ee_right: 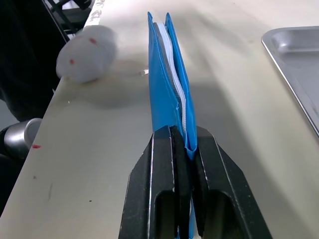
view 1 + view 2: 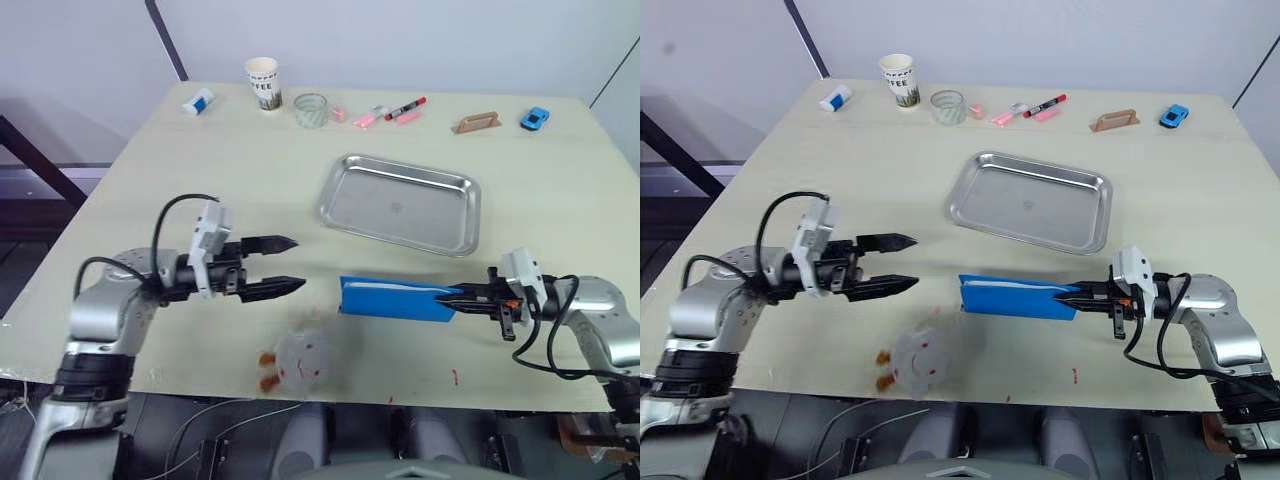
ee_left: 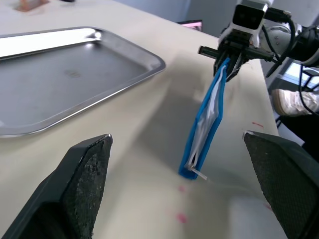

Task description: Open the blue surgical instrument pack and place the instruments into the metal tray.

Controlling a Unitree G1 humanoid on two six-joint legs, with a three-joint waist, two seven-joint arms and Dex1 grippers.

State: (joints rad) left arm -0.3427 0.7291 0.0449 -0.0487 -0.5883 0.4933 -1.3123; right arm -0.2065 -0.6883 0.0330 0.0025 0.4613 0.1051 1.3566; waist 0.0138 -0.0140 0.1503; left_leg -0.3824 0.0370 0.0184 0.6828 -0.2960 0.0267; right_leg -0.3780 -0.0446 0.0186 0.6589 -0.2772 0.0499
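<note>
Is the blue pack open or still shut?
Shut: the blue pack stands on edge, its covers together, pinched by the right gripper. The tray holds nothing.

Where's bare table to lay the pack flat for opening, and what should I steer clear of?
Bare table lies between the left gripper and the blue surgical instrument pack, short of the metal tray. The left side beyond that gripper is bare too. The far edge is crowded: paper cup, glass, markers. A white toy sits near the front edge.
</note>
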